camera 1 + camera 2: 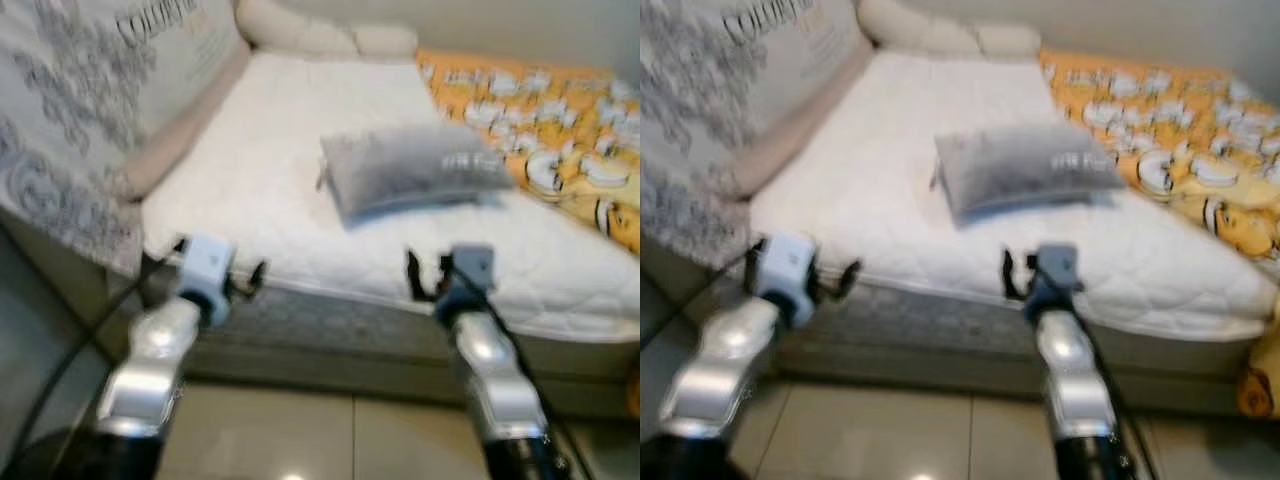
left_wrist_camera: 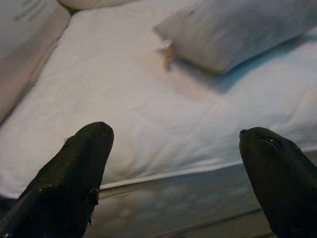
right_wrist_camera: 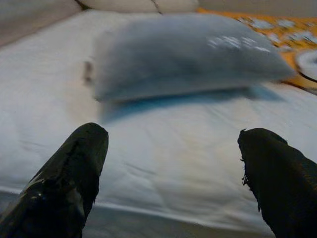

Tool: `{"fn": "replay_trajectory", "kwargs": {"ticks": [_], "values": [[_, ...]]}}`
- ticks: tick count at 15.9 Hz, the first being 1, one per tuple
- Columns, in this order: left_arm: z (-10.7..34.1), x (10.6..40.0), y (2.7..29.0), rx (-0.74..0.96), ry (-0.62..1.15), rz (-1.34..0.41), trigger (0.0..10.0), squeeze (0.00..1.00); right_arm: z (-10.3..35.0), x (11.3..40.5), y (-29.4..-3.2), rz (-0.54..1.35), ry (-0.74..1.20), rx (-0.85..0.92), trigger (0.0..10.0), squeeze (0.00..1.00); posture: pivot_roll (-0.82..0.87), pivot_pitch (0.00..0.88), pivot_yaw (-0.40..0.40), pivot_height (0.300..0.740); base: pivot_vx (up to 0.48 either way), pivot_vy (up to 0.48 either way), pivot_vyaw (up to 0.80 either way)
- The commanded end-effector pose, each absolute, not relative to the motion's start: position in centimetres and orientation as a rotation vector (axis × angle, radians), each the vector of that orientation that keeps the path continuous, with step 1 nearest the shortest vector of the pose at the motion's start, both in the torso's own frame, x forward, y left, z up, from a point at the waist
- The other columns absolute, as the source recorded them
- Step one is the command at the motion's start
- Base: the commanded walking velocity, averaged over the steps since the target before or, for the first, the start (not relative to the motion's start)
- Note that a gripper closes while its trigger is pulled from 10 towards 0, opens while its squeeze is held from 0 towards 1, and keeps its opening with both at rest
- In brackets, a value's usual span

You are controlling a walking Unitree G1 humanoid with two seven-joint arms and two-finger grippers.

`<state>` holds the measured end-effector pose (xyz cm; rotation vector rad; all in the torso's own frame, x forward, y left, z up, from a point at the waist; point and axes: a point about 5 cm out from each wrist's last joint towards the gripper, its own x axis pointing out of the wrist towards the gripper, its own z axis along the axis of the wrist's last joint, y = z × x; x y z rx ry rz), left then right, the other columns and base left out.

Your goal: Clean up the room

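A grey rectangular fabric pillow [image 1: 410, 170] is lying mid-frame on the white quilted mattress [image 1: 260, 190] — beside an orange patterned blanket [image 1: 560, 130] at upper right. The left gripper [image 1: 246, 279] and right gripper [image 1: 425, 277] are hovering at the mattress edge, fingers apart.

Two silver arms, glossy and rounded, each carry a pale blue-white block at the wrist, the left end effector [image 1: 247, 280] and the right end effector [image 1: 425, 277] each end in two long, matte black fingers [image 2: 74, 173] with blunt tips, and a thin black cable [image 1: 70, 355] trails off the left arm.
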<state>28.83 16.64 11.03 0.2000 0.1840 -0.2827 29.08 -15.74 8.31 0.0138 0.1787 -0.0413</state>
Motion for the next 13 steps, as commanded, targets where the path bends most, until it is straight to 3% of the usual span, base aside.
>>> {"fn": "replay_trajectory", "kwargs": {"ticks": [1,5,13], "values": [[12.2,29.5,17.2,0.194,0.136,-0.246,10.0,0.0,8.6,29.3,-15.6,-0.045,0.182,0.01,10.0,0.0,0.01,0.0,-0.05,0.74,0.0,0.0,0.0],[12.1,29.6,17.3,0.196,0.139,-0.239,10.0,0.0,9.6,30.0,-15.3,-0.053,0.163,-0.069,10.0,0.0,0.01,0.0,-0.049,0.74,0.273,0.0,-0.63],[12.2,29.9,17.6,0.194,0.133,-0.211,10.0,0.0,9.9,30.2,-15.0,0.008,0.166,-0.089,10.0,0.0,0.01,0.0,-0.051,0.74,0.285,0.0,0.0]]}}
